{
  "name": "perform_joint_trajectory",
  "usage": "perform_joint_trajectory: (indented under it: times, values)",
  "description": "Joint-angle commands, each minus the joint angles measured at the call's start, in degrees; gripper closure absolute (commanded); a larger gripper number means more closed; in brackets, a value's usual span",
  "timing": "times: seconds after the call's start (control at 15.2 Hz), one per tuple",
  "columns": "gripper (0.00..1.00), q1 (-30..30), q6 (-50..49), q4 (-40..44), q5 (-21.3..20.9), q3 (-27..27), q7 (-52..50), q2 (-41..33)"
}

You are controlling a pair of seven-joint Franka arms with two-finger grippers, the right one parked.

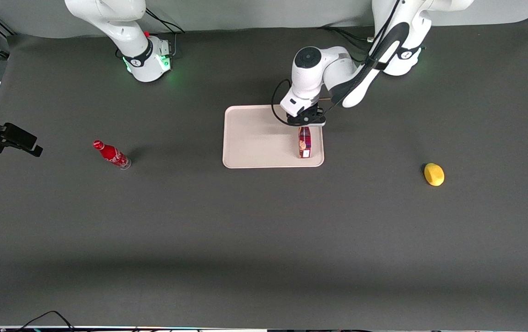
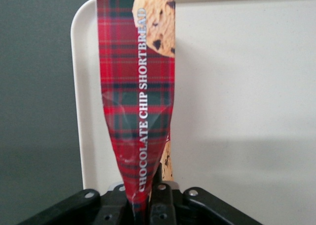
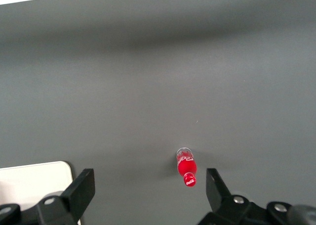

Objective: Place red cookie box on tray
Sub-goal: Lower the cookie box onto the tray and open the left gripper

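Observation:
The red cookie box (image 1: 304, 144), in red tartan printed with cookies, lies over the pale pinkish-beige tray (image 1: 255, 138), along the tray's edge toward the working arm's end. My left gripper (image 1: 308, 121) is shut on the box's end farther from the front camera. In the left wrist view the box (image 2: 138, 86) is pinched flat where the gripper (image 2: 144, 200) holds it, and its free end reaches the rim of the tray (image 2: 247, 86). Whether the box touches the tray floor cannot be seen.
A small red bottle (image 1: 112, 155) lies on the dark mat toward the parked arm's end, also in the right wrist view as the bottle (image 3: 186, 168). A yellow fruit (image 1: 434, 174) sits toward the working arm's end. The parked arm's black gripper juts in at the table's edge.

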State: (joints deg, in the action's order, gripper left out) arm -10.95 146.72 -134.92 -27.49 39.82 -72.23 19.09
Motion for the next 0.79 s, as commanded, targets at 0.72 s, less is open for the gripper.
perform_joint_trajectory:
  times: [0.72]
  values:
    - [0.00,0.6,-6.2,5.6,-3.0,-1.1,2.3,-2.8]
